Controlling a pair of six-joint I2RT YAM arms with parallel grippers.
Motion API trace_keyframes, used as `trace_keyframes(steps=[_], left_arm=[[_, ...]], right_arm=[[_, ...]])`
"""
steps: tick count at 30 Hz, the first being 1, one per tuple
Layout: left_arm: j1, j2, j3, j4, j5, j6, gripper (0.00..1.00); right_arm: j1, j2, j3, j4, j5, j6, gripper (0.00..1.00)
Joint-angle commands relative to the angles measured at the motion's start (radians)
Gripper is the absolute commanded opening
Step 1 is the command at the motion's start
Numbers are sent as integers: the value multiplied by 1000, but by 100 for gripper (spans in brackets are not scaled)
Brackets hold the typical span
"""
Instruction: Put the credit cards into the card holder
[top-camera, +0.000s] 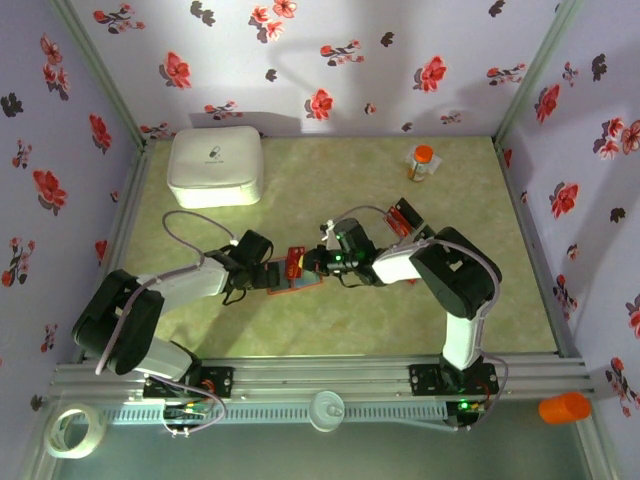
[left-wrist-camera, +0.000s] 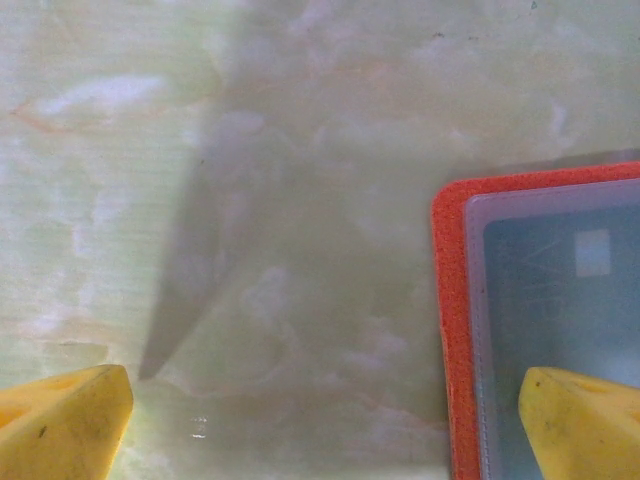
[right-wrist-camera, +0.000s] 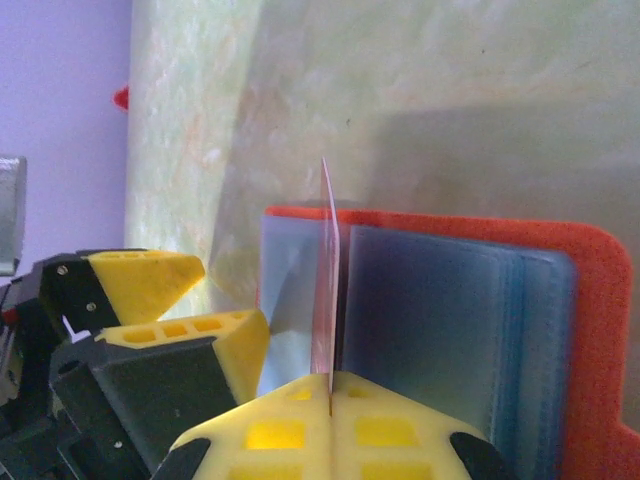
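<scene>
Orange-red and lying open on the pale green marbled desk (top-camera: 330, 330), the card holder (top-camera: 296, 275) sits between the two pincers, its blue-grey clear sleeves facing up. The right pincer (right-wrist-camera: 331, 405) is closed tight on a thin red card (right-wrist-camera: 326, 270), held on edge so that it shows as little more than a line. The card's far end reaches out ahead of the fingertips to the sleeves near the holder's fold. Whether it has entered a pocket cannot be told.

The left pincer (left-wrist-camera: 320, 430) is spread wide and grips nothing. One of its yellow fingertips (left-wrist-camera: 585, 420) is over a corner sleeve of the holder, apparently pinning it down, though contact is not certain. The other fingertip is off to the far side, over bare desk. Through the sleeve just ahead of the first fingertip, a dark card with a pale square seems to sit inside, so at least one pocket may already be filled.

In the top view, a small heap of loose cards (top-camera: 405, 215), red and black, lies behind the right pincer, beside its arm and well apart from the holder. The task looks to be in its early or middle part: one card is at the sleeves, and the heap is left to be picked up and slotted in. A white box (top-camera: 215, 165) and an orange-capped bottle (top-camera: 422, 162) stand well apart from both pincers, near the back wall.
</scene>
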Motion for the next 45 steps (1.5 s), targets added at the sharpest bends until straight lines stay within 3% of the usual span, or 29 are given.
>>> trace_keyframes(steps=[1,30,45], left_arm=[[-7,16,-11,-6,-22,-18,100],[-7,16,-19,9,-21,-22,100],[-7,16,-22,17,-19,-24,100]], right_arm=[[7,14,34,-146,-21,-82,0],[-20,52,204,-599,-28,-256,0],[-20,107,288,-705,-49,-275,0]])
